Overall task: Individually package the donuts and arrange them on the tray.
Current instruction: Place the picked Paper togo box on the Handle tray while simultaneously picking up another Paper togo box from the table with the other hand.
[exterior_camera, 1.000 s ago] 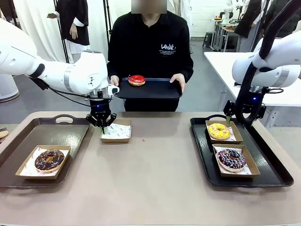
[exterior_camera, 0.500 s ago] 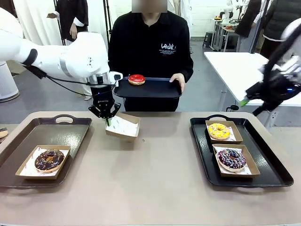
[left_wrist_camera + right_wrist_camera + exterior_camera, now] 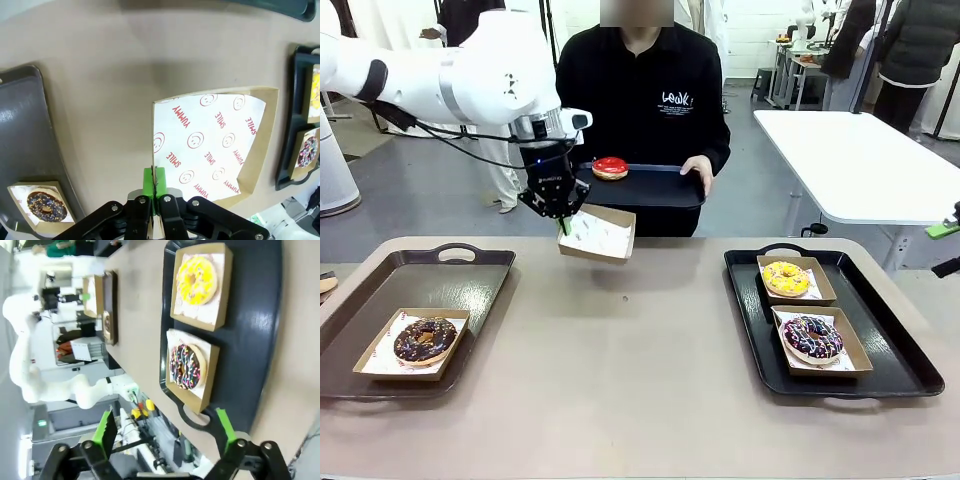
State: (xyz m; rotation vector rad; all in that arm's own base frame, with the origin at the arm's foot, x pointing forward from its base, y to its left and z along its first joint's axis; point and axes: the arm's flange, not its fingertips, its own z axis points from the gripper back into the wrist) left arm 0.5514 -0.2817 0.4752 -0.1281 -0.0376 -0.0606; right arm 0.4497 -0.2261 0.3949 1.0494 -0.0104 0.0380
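Front view: the red-glazed donut sits on a dark tray that the person holds at the far side. Just below it, the left gripper pinches the edge of an empty paper-lined box, lifted and tilted above the table. The chocolate donut lies boxed on the left tray; the yellow donut and sprinkled purple donut sit boxed on the right tray. The right gripper hangs with fingers spread wide, holding nothing.

Red-printed white liner, brown box
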